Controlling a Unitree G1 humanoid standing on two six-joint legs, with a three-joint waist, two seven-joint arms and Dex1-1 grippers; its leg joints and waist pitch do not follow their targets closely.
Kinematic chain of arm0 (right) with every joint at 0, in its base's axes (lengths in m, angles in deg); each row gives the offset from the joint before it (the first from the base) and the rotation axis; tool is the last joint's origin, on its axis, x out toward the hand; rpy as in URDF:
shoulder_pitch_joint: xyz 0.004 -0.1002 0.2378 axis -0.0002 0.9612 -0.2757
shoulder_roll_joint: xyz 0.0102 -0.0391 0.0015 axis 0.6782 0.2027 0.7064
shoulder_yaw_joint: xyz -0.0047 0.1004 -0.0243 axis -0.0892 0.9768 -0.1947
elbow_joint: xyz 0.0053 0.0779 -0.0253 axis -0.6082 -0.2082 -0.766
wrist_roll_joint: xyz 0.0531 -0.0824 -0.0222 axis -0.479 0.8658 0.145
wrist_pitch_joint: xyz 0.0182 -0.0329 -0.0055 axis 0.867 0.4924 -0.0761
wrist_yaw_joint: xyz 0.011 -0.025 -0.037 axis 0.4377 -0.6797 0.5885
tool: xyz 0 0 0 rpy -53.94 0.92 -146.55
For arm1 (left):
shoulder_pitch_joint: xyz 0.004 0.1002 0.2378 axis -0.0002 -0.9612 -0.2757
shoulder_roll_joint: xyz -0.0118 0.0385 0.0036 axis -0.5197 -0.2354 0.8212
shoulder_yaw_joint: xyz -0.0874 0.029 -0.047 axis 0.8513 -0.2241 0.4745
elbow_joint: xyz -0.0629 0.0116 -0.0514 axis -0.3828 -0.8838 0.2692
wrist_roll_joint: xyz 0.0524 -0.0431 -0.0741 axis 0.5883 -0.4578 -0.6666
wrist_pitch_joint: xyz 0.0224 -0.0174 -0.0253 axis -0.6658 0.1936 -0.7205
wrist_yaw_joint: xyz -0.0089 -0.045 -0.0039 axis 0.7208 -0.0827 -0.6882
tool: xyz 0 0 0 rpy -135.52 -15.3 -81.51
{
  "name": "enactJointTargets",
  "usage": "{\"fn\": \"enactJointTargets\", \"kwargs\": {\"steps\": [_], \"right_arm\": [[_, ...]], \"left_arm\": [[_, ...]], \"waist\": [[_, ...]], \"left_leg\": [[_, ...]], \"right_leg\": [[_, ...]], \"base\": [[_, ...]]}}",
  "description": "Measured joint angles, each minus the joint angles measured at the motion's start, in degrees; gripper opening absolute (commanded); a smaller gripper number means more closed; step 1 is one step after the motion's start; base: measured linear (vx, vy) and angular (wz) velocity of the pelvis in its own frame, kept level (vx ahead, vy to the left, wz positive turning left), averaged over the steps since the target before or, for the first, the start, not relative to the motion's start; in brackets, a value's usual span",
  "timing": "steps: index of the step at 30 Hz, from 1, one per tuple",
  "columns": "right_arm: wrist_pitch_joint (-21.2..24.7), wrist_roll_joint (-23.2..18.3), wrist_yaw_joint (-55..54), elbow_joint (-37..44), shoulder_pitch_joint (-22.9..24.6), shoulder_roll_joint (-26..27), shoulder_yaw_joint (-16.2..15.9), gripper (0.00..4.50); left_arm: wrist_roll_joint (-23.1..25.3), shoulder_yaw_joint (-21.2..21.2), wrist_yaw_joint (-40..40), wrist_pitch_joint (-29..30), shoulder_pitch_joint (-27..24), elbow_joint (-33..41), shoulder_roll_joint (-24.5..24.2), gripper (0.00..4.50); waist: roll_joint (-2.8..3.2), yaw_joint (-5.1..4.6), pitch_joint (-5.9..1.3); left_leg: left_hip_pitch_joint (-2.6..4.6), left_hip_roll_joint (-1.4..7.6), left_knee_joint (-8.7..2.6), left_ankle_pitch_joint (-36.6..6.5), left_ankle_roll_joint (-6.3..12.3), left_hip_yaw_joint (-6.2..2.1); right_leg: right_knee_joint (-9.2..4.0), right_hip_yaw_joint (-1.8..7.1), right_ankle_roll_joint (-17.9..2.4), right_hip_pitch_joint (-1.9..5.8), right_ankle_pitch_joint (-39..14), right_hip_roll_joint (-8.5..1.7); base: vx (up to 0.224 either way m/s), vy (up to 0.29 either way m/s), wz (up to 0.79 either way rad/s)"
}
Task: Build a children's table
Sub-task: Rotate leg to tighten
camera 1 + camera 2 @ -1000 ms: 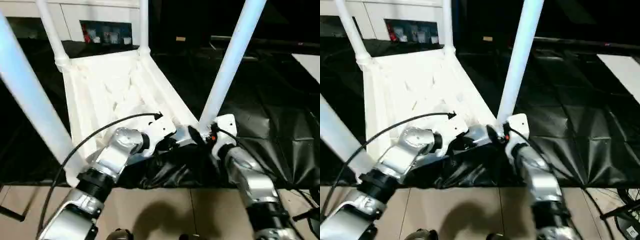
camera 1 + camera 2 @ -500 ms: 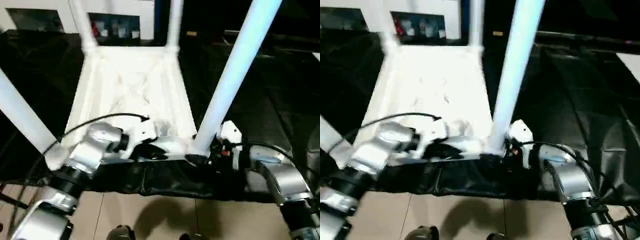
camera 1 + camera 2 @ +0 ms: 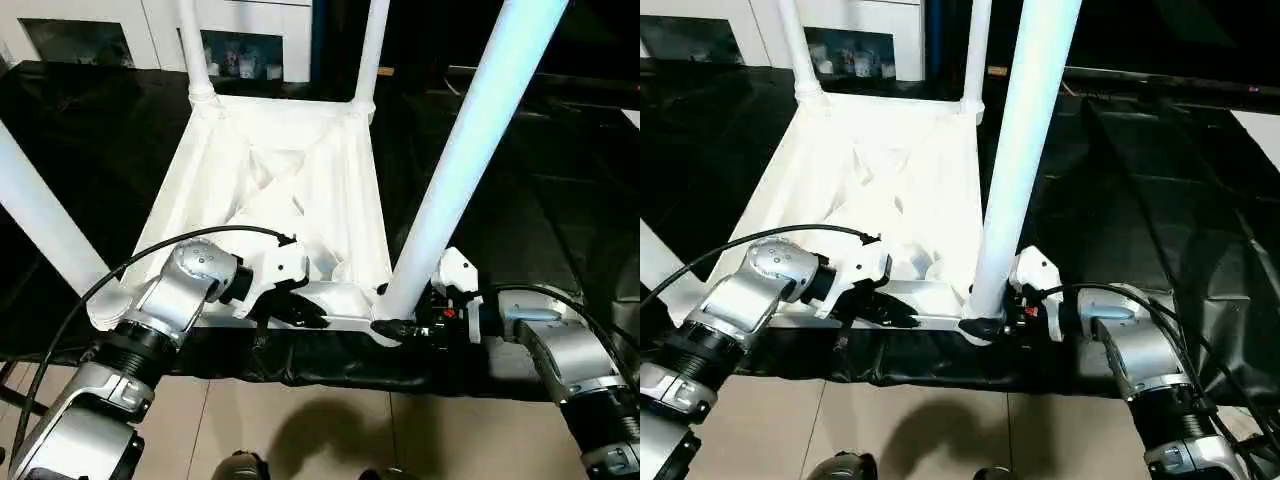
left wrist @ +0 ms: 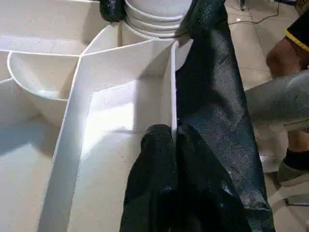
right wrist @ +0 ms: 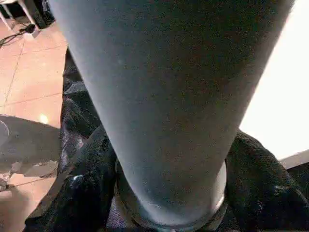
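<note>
The children's table lies upside down, its white ribbed top (image 3: 290,170) resting on black sheeting with four white legs standing up from the corner sockets. My left gripper (image 3: 305,312) is at the near rim. Its black fingers (image 4: 157,145) are shut on the thin rim wall (image 4: 172,96). My right gripper (image 3: 395,322) reaches in from the right to the foot of the near right leg (image 3: 470,140). Its fingers (image 5: 82,193) lie against both sides of that leg (image 5: 169,96), just above the socket. The near left leg (image 3: 40,220) and the two far legs (image 3: 195,50) stand untouched.
Crinkled black sheeting (image 3: 520,200) covers the work surface around the table top and hangs over its near edge. Below it is tiled floor (image 3: 300,430). White cabinets (image 3: 250,30) stand at the back. Part of a person (image 4: 285,60) stands on the floor beside my right forearm.
The camera has swung, so the whole picture has shifted. My right gripper's fingers have drawn in around the foot of the near right leg. The left gripper stays shut on the rim.
</note>
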Motion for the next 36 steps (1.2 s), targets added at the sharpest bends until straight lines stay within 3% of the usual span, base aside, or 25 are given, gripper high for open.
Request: {"fn": "enactJointTargets", "kwargs": {"steps": [10,18,20,23,26,29,36], "right_arm": [[1.0,0.8,-16.5,-2.3,1.0,7.1,5.6,2.72],[0.7,4.7,-43.0,-0.6,3.1,20.0,11.5,2.72],[0.0,5.1,-45.6,-0.6,3.2,20.6,11.9,3.42],[-0.1,5.0,-46.1,-0.2,3.5,20.9,12.1,3.42],[0.9,4.5,-45.3,1.8,4.7,20.9,12.5,3.89],[1.6,4.9,-40.8,3.3,5.0,17.6,10.5,4.27],[2.4,2.7,-25.4,4.6,5.0,9.6,6.5,4.27]], "left_arm": [[1.3,2.7,10.8,3.5,-0.4,-0.5,4.2,0.0],[5.7,3.7,24.8,9.1,-3.4,5.1,11.0,0.0],[6.2,3.5,26.7,9.4,-3.8,5.5,12.4,0.0],[6.3,3.2,27.1,9.4,-4.0,5.9,13.0,0.0],[6.3,3.2,26.2,9.4,-4.5,6.9,12.9,0.0],[5.9,3.1,24.1,9.4,-4.8,7.9,12.0,0.0],[3.4,2.7,15.6,7.0,-4.9,8.3,7.3,0.0]], "waist": [[-0.1,-0.76,0.0],[0.09,-1.92,-0.18],[0.29,-1.91,-0.29],[0.43,-1.9,-0.37],[0.48,-1.85,-0.4],[0.45,-1.83,-0.37],[0.37,-0.9,-0.32]], "left_leg": [[0.09,-0.02,0.01,0.1,-0.12,-0.07],[0.21,-0.12,-0.04,0.1,-0.14,-0.09],[0.2,-0.19,-0.08,0.1,-0.14,-0.08],[0.17,-0.24,-0.18,0.1,-0.14,-0.08],[0.13,-0.25,-0.2,0.1,-0.13,-0.08],[0.01,-0.29,-0.34,0.1,-0.13,-0.07],[-0.04,-0.11,-0.5,0.1,-0.02,-0.1]], "right_leg": [[-0.13,0.0,0.1,0.0,0.0,-0.02],[-0.14,0.12,0.1,-0.02,0.0,-0.03],[-0.18,0.21,0.2,-0.02,-0.1,-0.04],[-0.23,0.29,0.2,-0.03,-0.1,-0.04],[-0.23,0.34,0.3,-0.03,0.0,-0.03],[-0.23,0.39,0.3,-0.12,0.0,-0.02],[-0.14,0.12,0.6,-0.16,-0.2,0.04]], "base": [[0.0,0.0,0.0],[0.0,0.0,0.0],[0.0,0.0,0.0],[0.0,0.0,0.0],[0.0,0.0,0.0],[0.0,0.0,0.0],[0.0,0.0,0.0]]}}
